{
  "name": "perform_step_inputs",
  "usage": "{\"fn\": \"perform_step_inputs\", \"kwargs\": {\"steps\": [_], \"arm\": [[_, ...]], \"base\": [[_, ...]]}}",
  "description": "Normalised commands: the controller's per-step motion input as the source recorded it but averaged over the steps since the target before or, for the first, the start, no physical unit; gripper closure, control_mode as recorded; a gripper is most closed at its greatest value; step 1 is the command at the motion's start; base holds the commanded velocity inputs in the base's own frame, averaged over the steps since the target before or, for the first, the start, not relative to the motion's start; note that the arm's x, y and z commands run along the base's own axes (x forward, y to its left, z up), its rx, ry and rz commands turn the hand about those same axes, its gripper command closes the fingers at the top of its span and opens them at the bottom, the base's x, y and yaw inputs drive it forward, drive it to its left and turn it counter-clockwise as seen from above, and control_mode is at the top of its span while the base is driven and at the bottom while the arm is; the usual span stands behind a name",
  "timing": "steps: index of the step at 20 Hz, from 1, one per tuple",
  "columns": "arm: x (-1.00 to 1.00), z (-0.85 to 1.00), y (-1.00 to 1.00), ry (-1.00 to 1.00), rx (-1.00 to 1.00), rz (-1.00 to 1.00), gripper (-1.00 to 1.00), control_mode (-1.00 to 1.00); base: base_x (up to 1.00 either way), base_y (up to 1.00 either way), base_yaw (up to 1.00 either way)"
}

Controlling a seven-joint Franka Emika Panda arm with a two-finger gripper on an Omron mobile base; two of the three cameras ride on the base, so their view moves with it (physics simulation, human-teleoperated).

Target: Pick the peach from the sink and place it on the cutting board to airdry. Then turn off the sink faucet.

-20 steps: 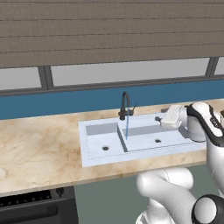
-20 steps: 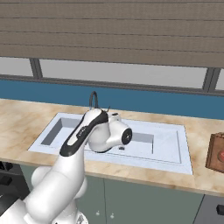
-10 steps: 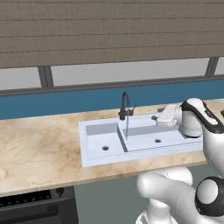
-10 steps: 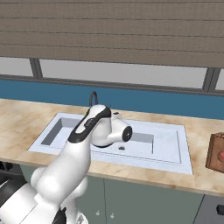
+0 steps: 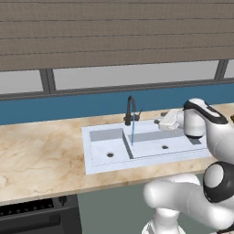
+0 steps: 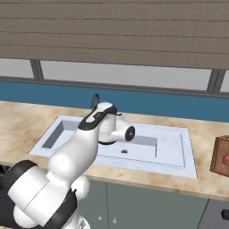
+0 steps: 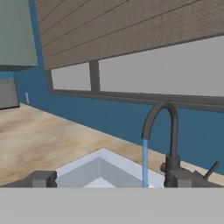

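The black gooseneck sink faucet (image 5: 131,109) stands behind the white double-basin sink (image 5: 98,164), and a blue stream of water (image 5: 133,133) runs from its spout. My gripper (image 5: 159,121) hovers over the right basin, just right of the faucet, and points toward it. In the hand view the faucet (image 7: 171,131) and its side lever (image 7: 213,168) are close ahead, and my gripper (image 7: 111,181) is open with nothing between its fingertips (image 7: 42,178). A small reddish peach (image 6: 226,159) lies on the brown cutting board (image 6: 218,152) at the counter's far right.
A beige marble counter (image 5: 41,155) runs on both sides of the sink, below a blue backsplash and a window with blinds. A dark stove front (image 5: 32,217) sits at the lower left. A grey box (image 7: 8,92) stands far along the counter.
The hand has edged a little closer to the faucet and the arm's elbow has shifted. The jaws stay wide open and the water keeps running.
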Motion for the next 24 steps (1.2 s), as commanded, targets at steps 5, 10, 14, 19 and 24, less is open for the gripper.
{"fn": "perform_step_inputs", "kwargs": {"steps": [5,10,14,19,24], "arm": [[0.32,-0.22,0.00,0.03,0.00,0.00,-1.00,-1.00],[0.34,-0.16,0.00,0.01,0.00,0.00,-1.00,-1.00],[0.22,-0.07,0.00,0.00,0.00,0.00,-1.00,-1.00],[0.13,-0.02,0.00,0.00,0.00,0.01,-1.00,-1.00],[0.20,-0.02,0.00,0.00,0.00,0.01,-1.00,-1.00]], "base": [[0.00,0.00,0.00],[0.00,0.00,0.00],[0.00,0.00,0.00],[0.00,0.00,0.00],[0.00,0.00,0.00]]}}
